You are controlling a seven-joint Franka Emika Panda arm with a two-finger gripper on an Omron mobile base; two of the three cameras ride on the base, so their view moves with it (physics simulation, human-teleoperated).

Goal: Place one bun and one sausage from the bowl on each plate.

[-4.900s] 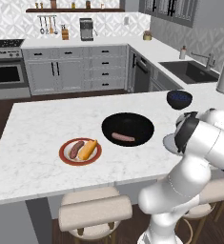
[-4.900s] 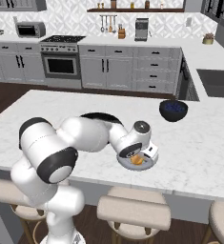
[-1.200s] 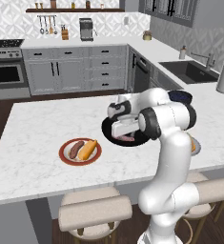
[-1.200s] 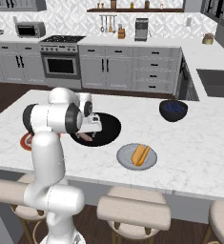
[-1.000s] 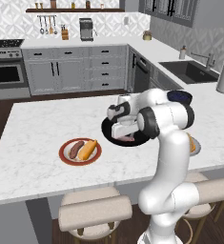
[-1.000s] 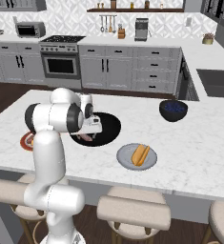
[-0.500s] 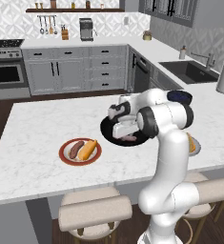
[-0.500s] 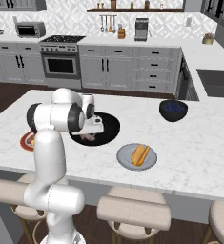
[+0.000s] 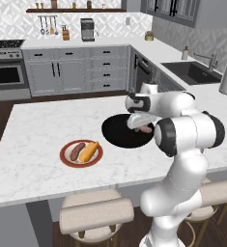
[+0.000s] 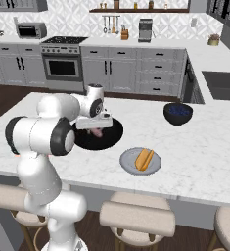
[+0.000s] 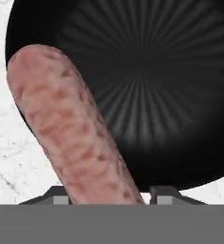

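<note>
From the left base view, the tool sat low over the black bowl on the marble table, clamped on a sausage; the red-rimmed plate held sausage and bun. Right base view: the grey plate carried one bun. Hand view: the sausage ran between the fingertips.

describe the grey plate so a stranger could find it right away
On the marble island, look right of the wide black bowl, near the front edge. The grey plate holds only a bun, unlike the red-rimmed plate, which has a bun and a sausage.
</note>
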